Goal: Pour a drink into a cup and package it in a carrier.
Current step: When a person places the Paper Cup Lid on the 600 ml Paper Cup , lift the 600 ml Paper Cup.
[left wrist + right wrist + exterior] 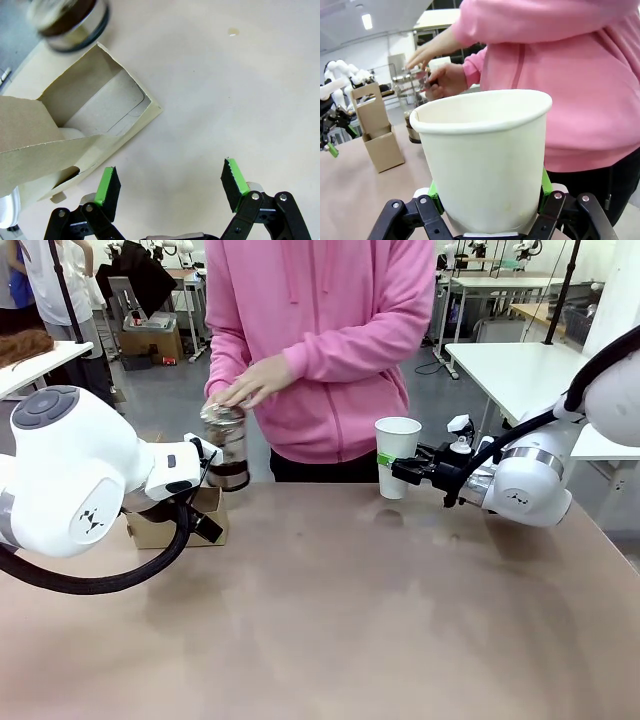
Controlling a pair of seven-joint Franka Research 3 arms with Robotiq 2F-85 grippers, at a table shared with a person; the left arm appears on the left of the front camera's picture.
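At lower left, the left pincer (170, 172) hangs open over the bench (350, 620), just beside the carrier (100, 110). Right of centre, the right pincer (398, 466) clamps the upright cup (398, 438). Behind the carrier, a person's hand (250, 380) sits atop the jug (226, 435) holding the dark drink (230, 476).

One cup (398, 455) was counted, at two o'clock over the single bench (350, 620). One jug (224, 435) of drink (230, 476) and one carrier (150, 530) sat near ten o'clock. Two tools showed, the left tool (170, 172) and the right tool (400, 468), and one person (330, 340) at twelve o'clock.
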